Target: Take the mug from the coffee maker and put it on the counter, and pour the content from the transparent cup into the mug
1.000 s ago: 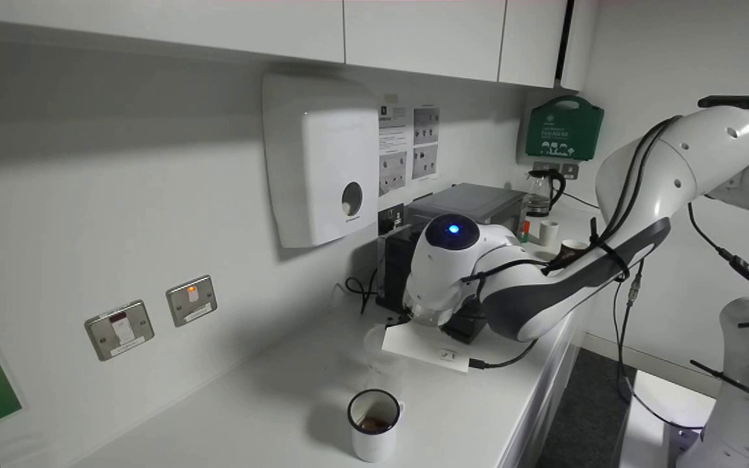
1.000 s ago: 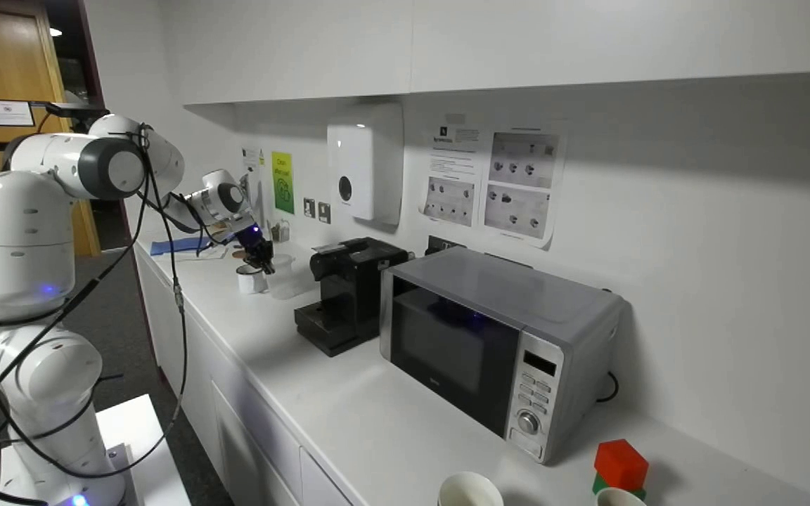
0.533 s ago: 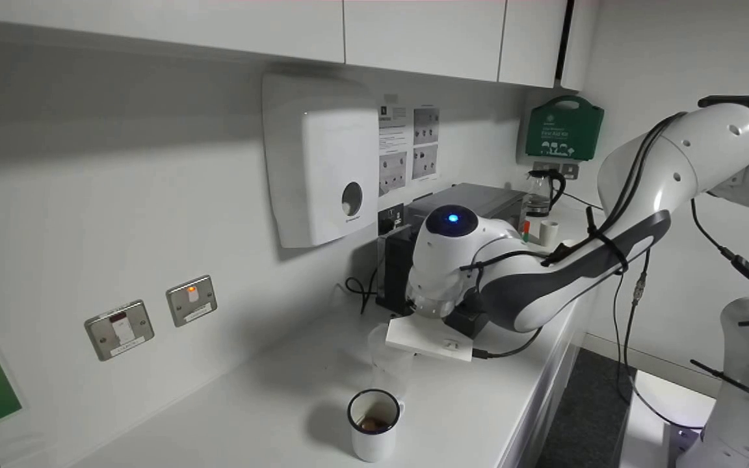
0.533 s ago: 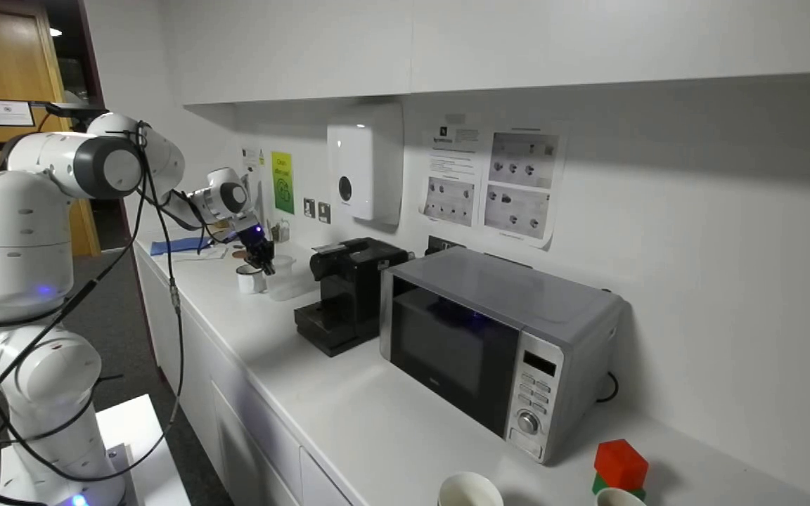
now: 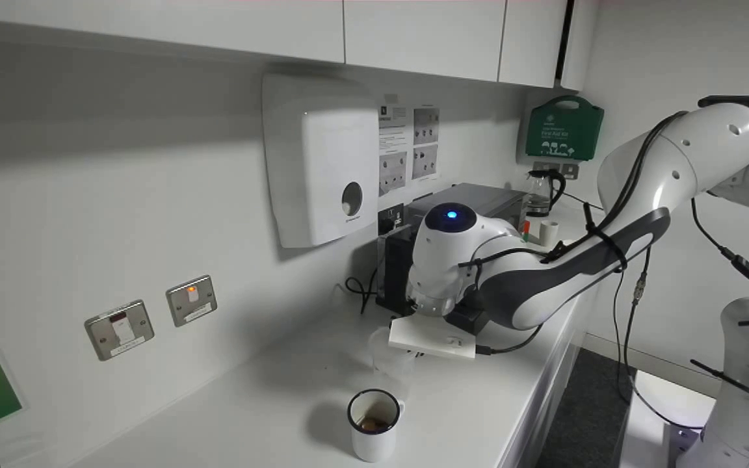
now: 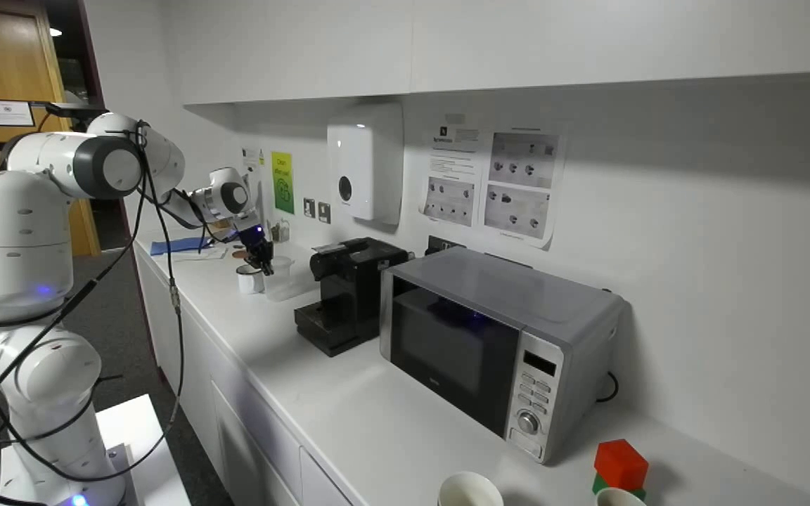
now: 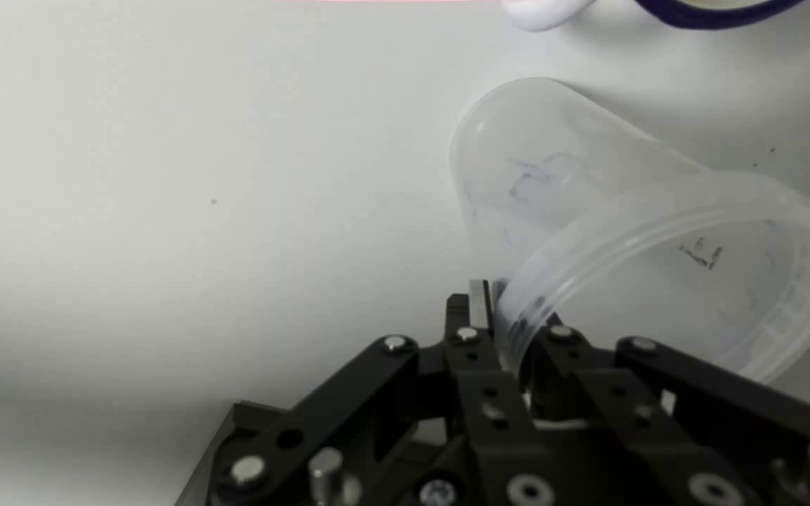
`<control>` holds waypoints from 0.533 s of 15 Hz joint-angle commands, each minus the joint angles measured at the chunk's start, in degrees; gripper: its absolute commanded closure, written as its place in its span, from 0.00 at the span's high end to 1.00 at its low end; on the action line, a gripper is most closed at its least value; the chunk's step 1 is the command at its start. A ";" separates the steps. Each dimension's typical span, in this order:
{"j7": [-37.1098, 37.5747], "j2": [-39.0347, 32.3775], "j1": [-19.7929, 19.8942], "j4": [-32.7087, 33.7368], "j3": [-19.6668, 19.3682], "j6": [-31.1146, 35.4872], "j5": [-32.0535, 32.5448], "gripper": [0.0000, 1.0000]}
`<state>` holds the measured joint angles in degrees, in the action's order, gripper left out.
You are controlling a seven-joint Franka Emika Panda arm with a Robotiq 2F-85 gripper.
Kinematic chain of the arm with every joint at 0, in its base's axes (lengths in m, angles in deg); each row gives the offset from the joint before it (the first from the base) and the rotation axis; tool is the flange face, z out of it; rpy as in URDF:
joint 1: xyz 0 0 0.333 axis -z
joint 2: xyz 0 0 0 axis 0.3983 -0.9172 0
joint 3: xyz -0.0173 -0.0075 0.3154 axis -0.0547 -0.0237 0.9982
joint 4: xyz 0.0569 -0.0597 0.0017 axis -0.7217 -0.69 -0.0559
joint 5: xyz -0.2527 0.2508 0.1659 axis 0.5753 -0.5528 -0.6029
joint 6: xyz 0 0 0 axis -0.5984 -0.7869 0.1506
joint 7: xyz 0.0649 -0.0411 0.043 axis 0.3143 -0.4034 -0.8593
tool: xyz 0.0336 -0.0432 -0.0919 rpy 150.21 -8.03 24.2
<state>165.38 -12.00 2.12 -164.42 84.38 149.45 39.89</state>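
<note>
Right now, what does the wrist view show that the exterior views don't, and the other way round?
Only the wrist view: the fingers clearly astride the edge of the transparent cup, and the blue colour of the scribble on it.
Only the exterior views, both of them: the microwave, wall dispenser and posted sheets.
Shared: the transparent cup, the counter and the mug, which the wrist view cuts off.

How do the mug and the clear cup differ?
The mug is white with a dark rim; the clear cup is see-through, its rim pale.
The mug has a handle; the clear cup shows none.
The mug stands ungripped on the counter; the tool pinches the clear cup's wall.
Both are round and open-topped.
</note>
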 commanded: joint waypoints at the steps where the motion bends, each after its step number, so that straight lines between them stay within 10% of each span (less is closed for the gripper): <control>1: -3.64 1.54 0.86 -1.24 -0.15 0.85 -2.12 0.02; 3: -4.51 1.43 1.02 -1.08 -0.20 0.57 -2.53 0.02; 4: -4.76 1.44 1.07 -1.06 -0.24 0.36 -2.63 0.35; 8: -4.80 1.60 1.11 -1.27 -0.44 0.36 -2.86 0.58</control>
<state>162.92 -12.00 2.61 -164.42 84.13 149.44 38.74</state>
